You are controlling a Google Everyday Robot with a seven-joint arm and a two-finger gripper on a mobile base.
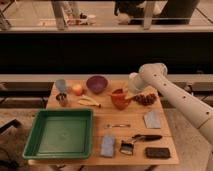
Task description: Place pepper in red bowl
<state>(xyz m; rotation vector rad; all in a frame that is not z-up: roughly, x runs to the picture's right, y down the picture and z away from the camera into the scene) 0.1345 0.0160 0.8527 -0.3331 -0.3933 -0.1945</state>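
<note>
Smooth white rounded arm segments (175,97), gripper (131,84) at tip
</note>
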